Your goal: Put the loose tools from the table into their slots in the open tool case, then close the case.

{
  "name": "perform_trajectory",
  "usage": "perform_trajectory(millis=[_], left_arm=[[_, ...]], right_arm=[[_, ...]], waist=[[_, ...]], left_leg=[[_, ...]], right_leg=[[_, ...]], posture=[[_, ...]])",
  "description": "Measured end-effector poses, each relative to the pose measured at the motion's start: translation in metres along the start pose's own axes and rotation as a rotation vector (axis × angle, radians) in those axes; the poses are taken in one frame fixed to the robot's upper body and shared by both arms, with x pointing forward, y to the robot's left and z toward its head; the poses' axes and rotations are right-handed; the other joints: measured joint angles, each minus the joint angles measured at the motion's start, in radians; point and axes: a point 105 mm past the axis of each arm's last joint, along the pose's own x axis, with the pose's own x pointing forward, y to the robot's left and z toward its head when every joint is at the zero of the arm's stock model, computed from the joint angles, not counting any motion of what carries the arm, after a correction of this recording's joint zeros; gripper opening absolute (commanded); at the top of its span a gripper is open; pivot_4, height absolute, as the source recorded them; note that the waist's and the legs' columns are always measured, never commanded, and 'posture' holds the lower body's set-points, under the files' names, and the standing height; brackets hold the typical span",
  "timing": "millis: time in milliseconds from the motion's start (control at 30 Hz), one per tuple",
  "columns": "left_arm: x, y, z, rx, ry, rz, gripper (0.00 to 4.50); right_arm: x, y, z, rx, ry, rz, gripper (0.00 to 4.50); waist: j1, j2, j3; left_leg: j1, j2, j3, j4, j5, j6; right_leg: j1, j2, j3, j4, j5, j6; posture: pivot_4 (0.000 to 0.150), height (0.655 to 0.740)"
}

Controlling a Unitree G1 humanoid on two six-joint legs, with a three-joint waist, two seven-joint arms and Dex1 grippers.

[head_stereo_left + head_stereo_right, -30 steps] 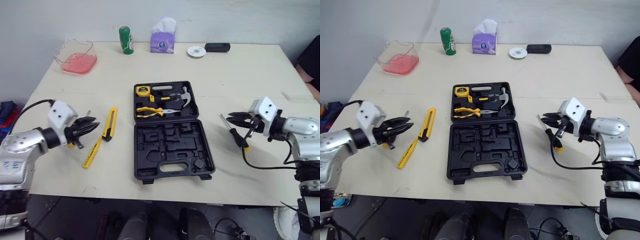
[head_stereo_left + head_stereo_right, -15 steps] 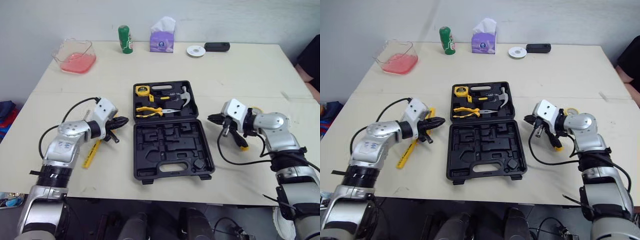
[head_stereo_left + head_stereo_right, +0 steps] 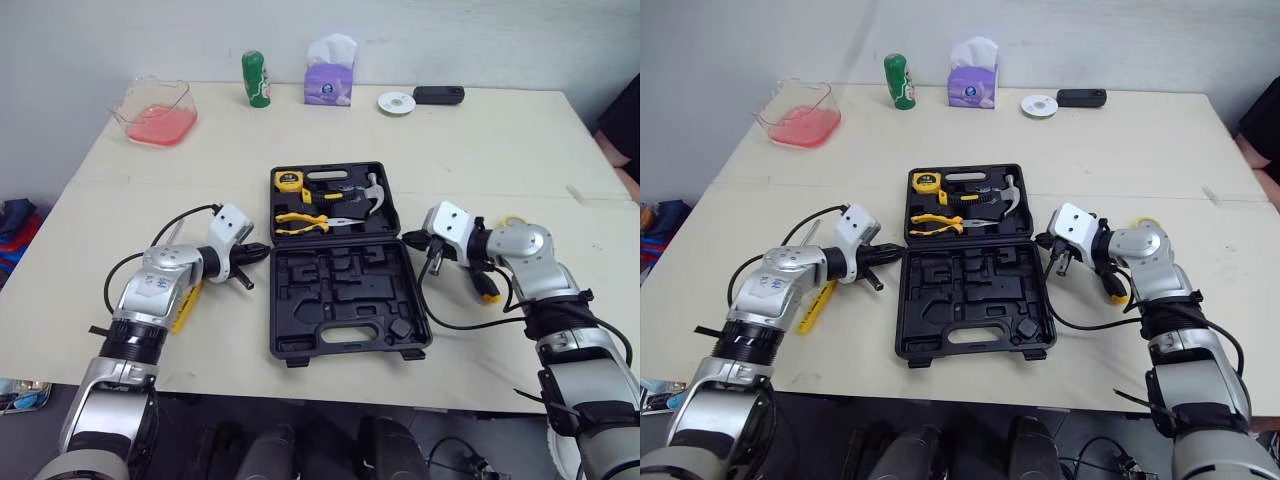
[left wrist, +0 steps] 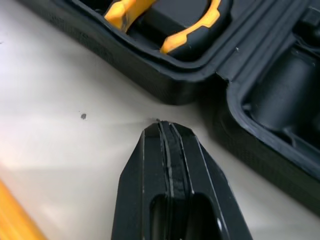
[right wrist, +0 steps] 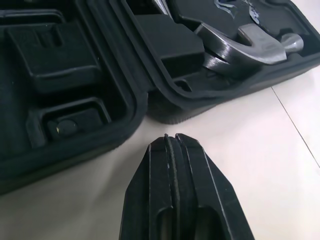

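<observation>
The worktop [image 3: 480,150] is pale cream. Between the black-fingered left hand [image 3: 263,251] and the black-fingered right hand [image 3: 406,238] sits a black case [image 3: 340,290] with yellow-and-black pliers [image 3: 300,221], a yellow tape measure [image 3: 288,181] and a silver-headed hammer [image 3: 375,190].

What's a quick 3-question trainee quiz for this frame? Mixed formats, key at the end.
1. True or false: the hammer lies outside the tool case.
2. The left tool has its fingers: A spread wide; B shut with nothing between them; C shut on the case's rim.
3. Which half of the case, far or near from the robot, holds the tape measure?
Key: 1 false, the hammer sits in its slot in the case. 2 B. 3 the far half.
</observation>
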Motion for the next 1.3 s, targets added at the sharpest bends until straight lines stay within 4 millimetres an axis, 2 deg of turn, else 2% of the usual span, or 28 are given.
perform_trajectory(millis=[133, 400, 633, 967, 1300], left_arm=[[0.004, 0.004, 0.003, 0.030, 0.009, -0.004, 0.03], [0.008, -0.002, 0.004, 0.051, 0.005, -0.030, 0.03], [0.013, -0.014, 0.007, 0.083, 0.009, -0.077, 0.03], [0.014, -0.041, 0.008, 0.113, 0.022, -0.161, 0.03], [0.011, -0.049, 0.004, 0.127, 0.012, -0.170, 0.03]], right_arm=[[0.004, 0.003, 0.001, 0.015, -0.006, 0.012, 0.00], [0.002, 0.013, -0.003, 0.030, -0.007, 0.044, 0.00], [-0.011, 0.021, -0.007, 0.032, 0.016, 0.063, 0.00], [-0.041, 0.038, -0.015, 0.077, 0.062, 0.067, 0.00], [-0.049, 0.048, -0.015, 0.103, 0.082, 0.070, 0.00]], waist=[[-0.001, 0.000, 0.000], [0.002, 0.000, 0.000], [0.023, -0.001, 0.000], [0.046, -0.001, 0.000], [0.047, -0.001, -0.001]], left_leg=[[0.000, 0.000, 0.000, 0.000, 0.000, 0.000], [0.000, 0.000, 0.000, 0.000, 0.000, 0.000], [-0.001, 0.000, 0.000, 0.000, 0.000, 0.000], [-0.006, 0.000, -0.004, 0.002, 0.000, 0.000], [-0.006, 0.000, -0.005, 0.002, 0.000, 0.000]], right_leg=[[0.000, 0.000, 0.000, 0.000, 0.000, 0.000], [0.000, 0.002, 0.000, 0.000, 0.000, 0.000], [0.000, 0.002, 0.000, -0.001, 0.000, 0.000], [-0.001, 0.002, 0.000, -0.003, 0.000, 0.000], [0.000, 0.002, 0.000, -0.004, 0.000, 0.000]], posture=[[0.150, 0.7400], [0.150, 0.7400], [0.150, 0.7400], [0.150, 0.7400], [0.150, 0.7400]])
